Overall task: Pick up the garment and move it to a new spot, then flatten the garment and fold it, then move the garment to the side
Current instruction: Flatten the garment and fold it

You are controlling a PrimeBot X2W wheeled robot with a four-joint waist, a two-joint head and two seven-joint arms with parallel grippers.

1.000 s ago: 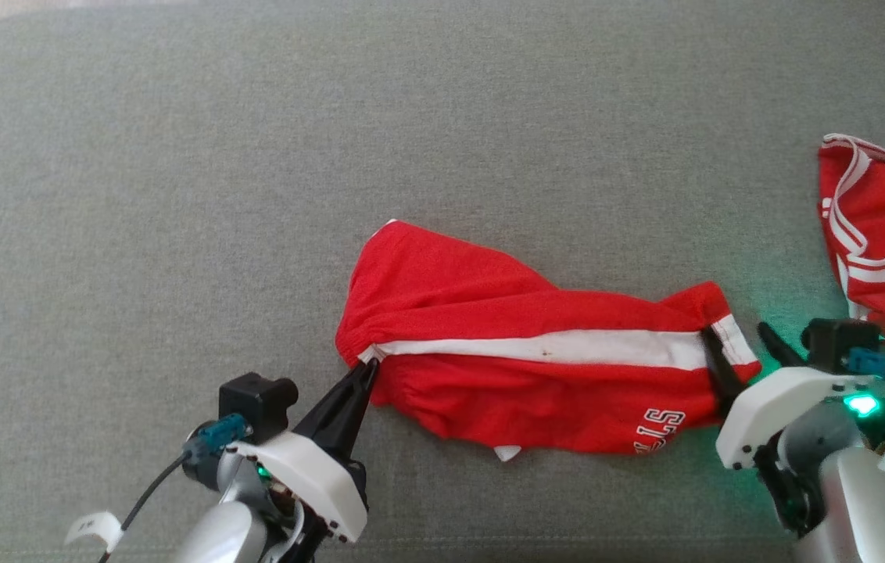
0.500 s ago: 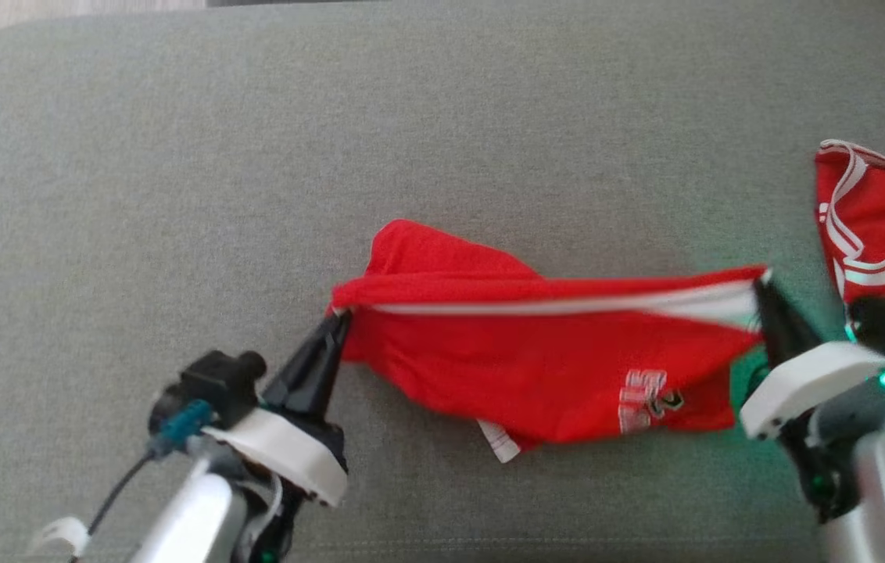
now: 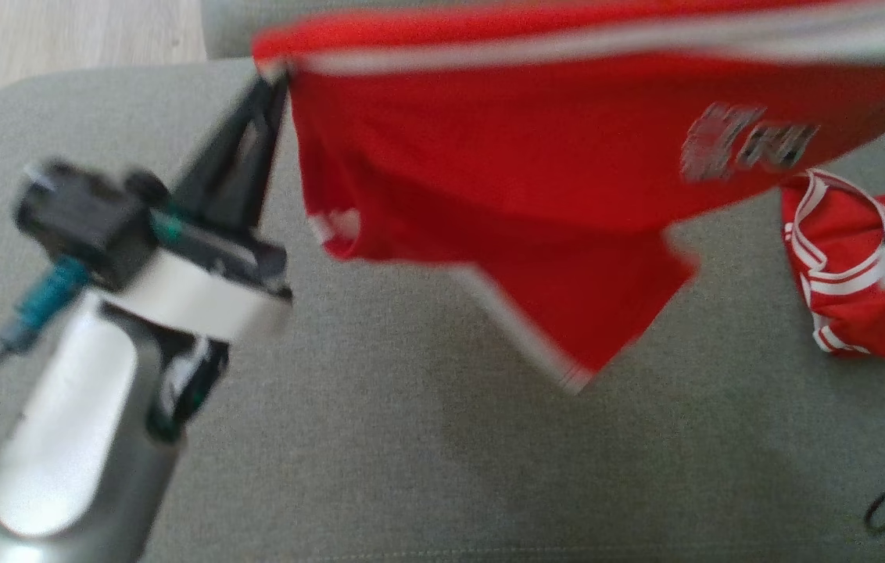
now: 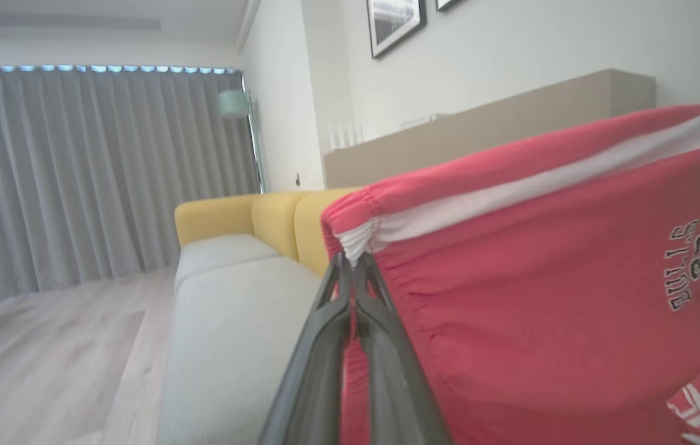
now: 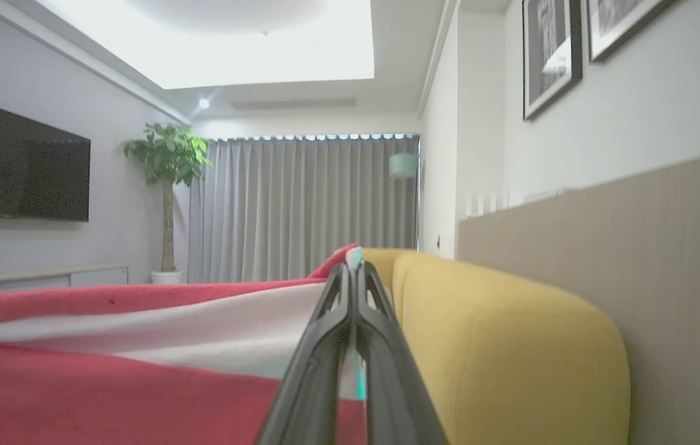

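Left fingers (image 4: 325,358) and right fingers (image 5: 319,371) were clenched on red, white-striped fabric shorts (image 3: 505,156) above the grey sofa cushion (image 3: 411,453). Level, taut carrying was advisable.

"BULLS" and "23" in dark, white-edged letters, sideways on the red garment (image 4: 542,309); blurred in the head view

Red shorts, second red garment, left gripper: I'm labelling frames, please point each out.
Red shorts (image 3: 528,156), head view, hanging front panel.
Second red garment (image 3: 849,270), head view, striped middle.
Left gripper (image 4: 353,266), left wrist view, between fingertips.
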